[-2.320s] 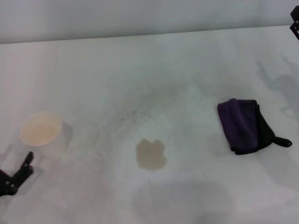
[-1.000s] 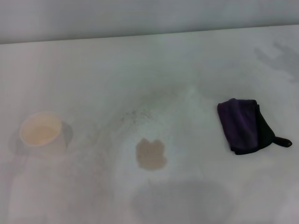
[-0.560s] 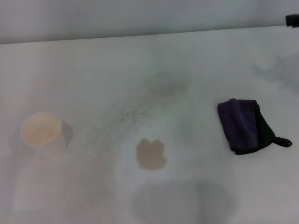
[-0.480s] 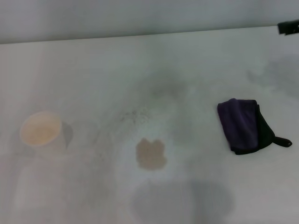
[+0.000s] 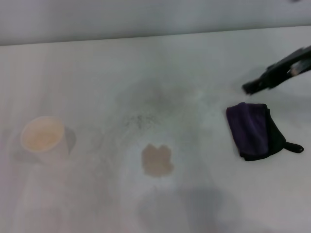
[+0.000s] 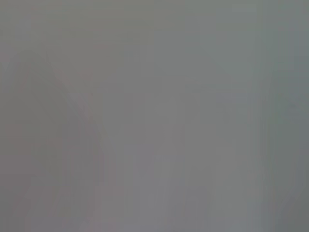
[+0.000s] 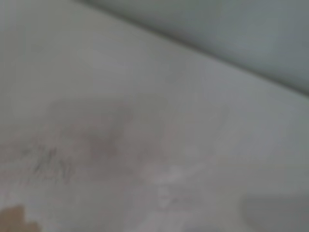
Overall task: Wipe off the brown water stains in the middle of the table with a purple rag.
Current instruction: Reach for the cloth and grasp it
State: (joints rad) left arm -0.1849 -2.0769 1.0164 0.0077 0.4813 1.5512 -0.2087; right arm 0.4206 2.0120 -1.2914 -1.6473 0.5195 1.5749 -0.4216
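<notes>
R pincer [image 5: 252, 87] enters from the far right, dark and motion-smeared, tip hanging just above and beyond the far edge of the small folded dark-purple rag w/ black edging and loop tag [image 5: 252, 130]; no contact visible. Fingers: cannot tell if wide or narrow, too smeared. Judged: arm is lined up over the rag for a pick, approach from the far side since the black loop tag points away to the near right. Rag lies flat on the broad white matte worktop [image 5: 97, 68], just near-side of the pincer. Roundish light tan-brown puddle w/ lobed edge [image 5: 157, 160] sits well apart from the pincer, toward worktop centre and nearer the robot; untouched, so wipe not yet begun. A corner of the same puddle shows in R wrist view [image 7: 12, 218]. Short off-white cup w/ pale tan inside [image 5: 43, 137] stands farthest from the pincer, on the far L side beyond the puddle. L pincer not in view; L wrist view shows only flat grey. Surface: faint grey speckles and soft shadows around centre. Plain grey wall behind worktop's back edge.
</notes>
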